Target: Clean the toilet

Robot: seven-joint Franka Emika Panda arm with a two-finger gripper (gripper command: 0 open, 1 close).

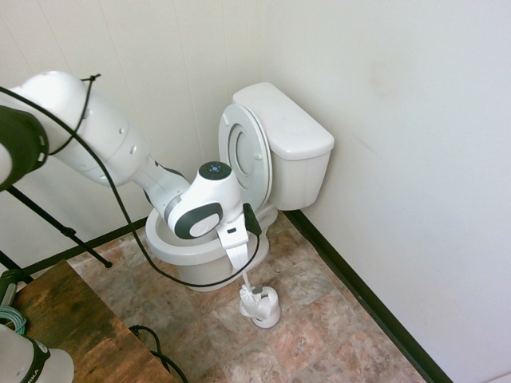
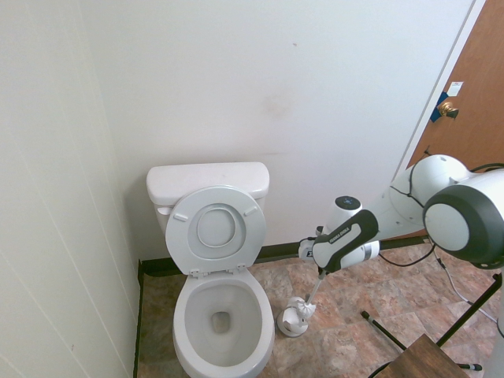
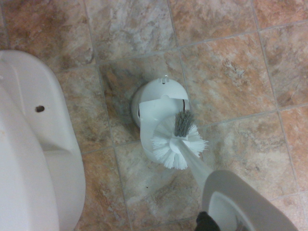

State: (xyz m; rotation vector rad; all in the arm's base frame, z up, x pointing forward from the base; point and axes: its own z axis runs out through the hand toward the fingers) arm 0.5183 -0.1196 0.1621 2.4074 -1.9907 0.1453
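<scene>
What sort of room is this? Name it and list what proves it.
A small bathroom or toilet room. The large white glossy ceramic toilet stands with its lid up against the wall, a small white plastic brush holder sits beside it, and the floor is mottled brown stone tile.

Mottled brown tile floor — the toilet and white brush holder stand on it.

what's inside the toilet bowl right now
The toilet bowl holds only its dark drain opening; no brush in it. The brush hangs over its holder beside it. The holder's inside is hidden.
</scene>
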